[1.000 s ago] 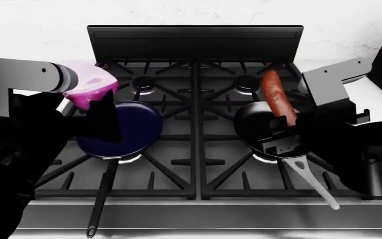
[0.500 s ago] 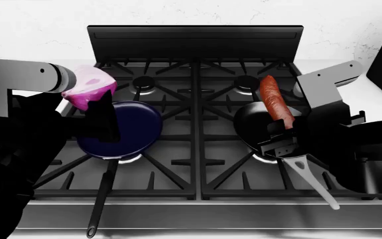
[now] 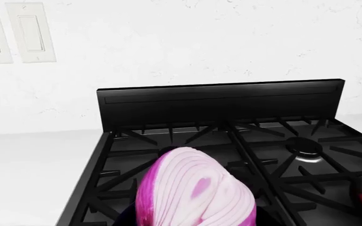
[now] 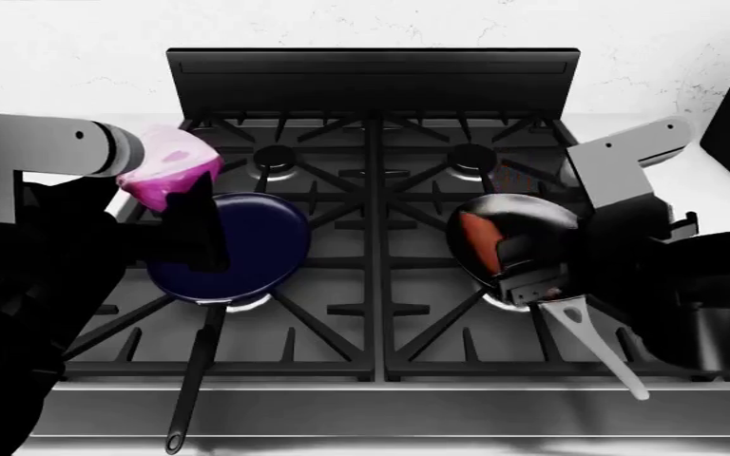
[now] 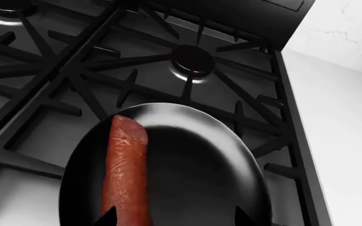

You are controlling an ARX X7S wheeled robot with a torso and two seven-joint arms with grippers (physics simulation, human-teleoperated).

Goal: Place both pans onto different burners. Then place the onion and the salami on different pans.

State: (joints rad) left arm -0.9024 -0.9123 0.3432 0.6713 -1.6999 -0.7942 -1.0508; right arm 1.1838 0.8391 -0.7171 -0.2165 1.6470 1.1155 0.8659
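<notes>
Nearest the robot, along the front of the stove (image 4: 378, 404), both pans sit on the front burners with their handles pointing outward. On the right, the salami (image 5: 126, 174) now lies flat inside the black pan (image 4: 517, 252); half a second ago it stood tilted over the pan's far rim. The right hand (image 4: 536, 275) hovers just over the pan's near side, and its two dark fingertips (image 5: 109, 217) show spread to either side of the sausage's near end, so it looks open and empty. That half of the job appears done.

On the left, the blue pan (image 4: 244, 247) is bare. The left hand (image 4: 182, 204) is mostly hidden, but it holds the onion (image 4: 168, 166) above the pan's far left edge, much as before. Judging by this, the onion must come over the pan and be released.

Farther back, the two rear burners (image 4: 473, 157) are uncovered.
</notes>
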